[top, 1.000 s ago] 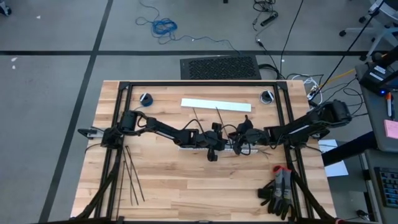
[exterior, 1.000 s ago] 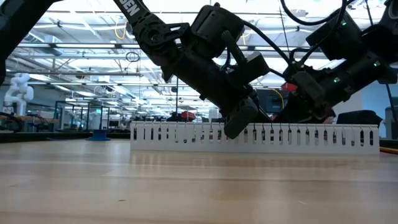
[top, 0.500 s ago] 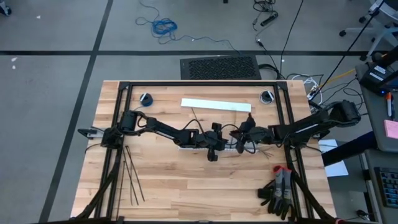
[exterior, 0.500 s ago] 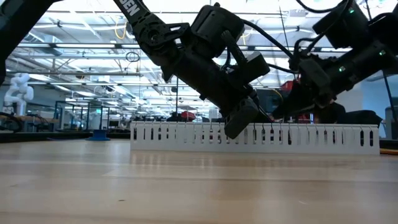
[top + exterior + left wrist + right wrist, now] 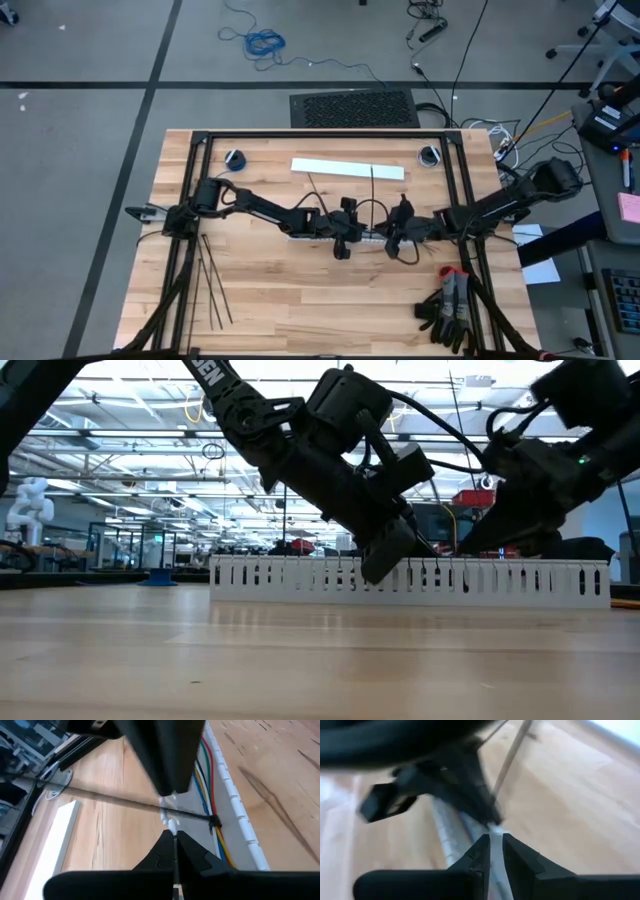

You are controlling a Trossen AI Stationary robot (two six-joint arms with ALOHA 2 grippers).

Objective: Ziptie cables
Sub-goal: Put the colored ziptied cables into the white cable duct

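Left gripper (image 5: 174, 852): jaws pinched fully together, and whether anything thin is caught in them is unclear. Just ahead of them a long thin black plastic ziptie (image 5: 125, 803) crosses, its small square head sitting on the cables (image 5: 212, 780), a run of thin green, red, blue and yellow insulated wires. The wires lie in the long white slotted plastic duct (image 5: 240, 815), beneath and beyond the left jaws.

Right gripper (image 5: 496, 851) is close opposite, over the same duct. Cannot tell whether it grips anything.

Handling, as a judgement:
- The ziptie is light, springy and slick, so take the tail near its free end and pull along its length.
- The wires are soft and floppy, so hold them close to the tie point or they will splay.

Count:
- One ziptie in use.
- At least four wires.
- One duct.
- Spare black zipties (image 5: 212, 285) well away on the near side of the left arm, about four, hard to separate.
- One flat white plastic strip (image 5: 347, 168) beyond both jaws.
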